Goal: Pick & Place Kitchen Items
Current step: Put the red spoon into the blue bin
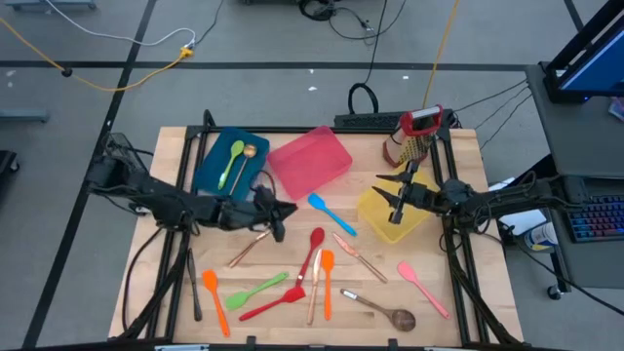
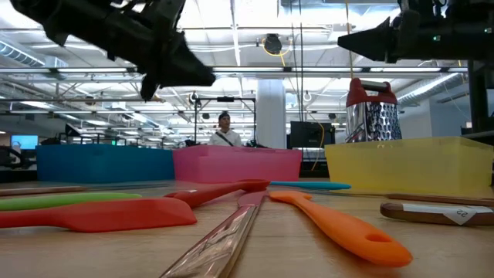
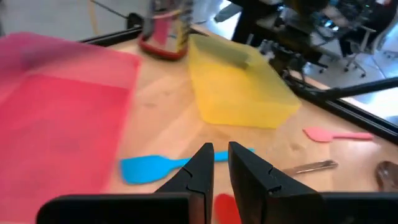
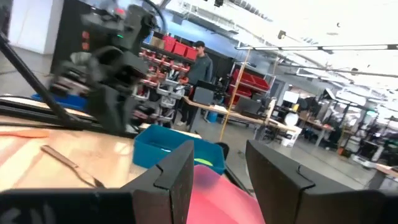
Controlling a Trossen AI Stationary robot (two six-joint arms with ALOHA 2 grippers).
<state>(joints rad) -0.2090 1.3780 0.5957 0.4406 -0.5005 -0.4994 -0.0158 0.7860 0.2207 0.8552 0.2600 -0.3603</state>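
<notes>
Orange spatula [image 2: 340, 224] looks light and bendy, maybe slippery; grab its handle, left jaws nearly together, right jaws apart.

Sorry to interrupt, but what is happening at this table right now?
A two-armed robot is sorting kitchen utensils into bins. The left end effector hovers empty, fingers nearly shut, near the blue spatula. The right end effector waits open above the yellow bin. The blue bin holds a green spoon and a copper one; most utensils lie on the table.
</notes>
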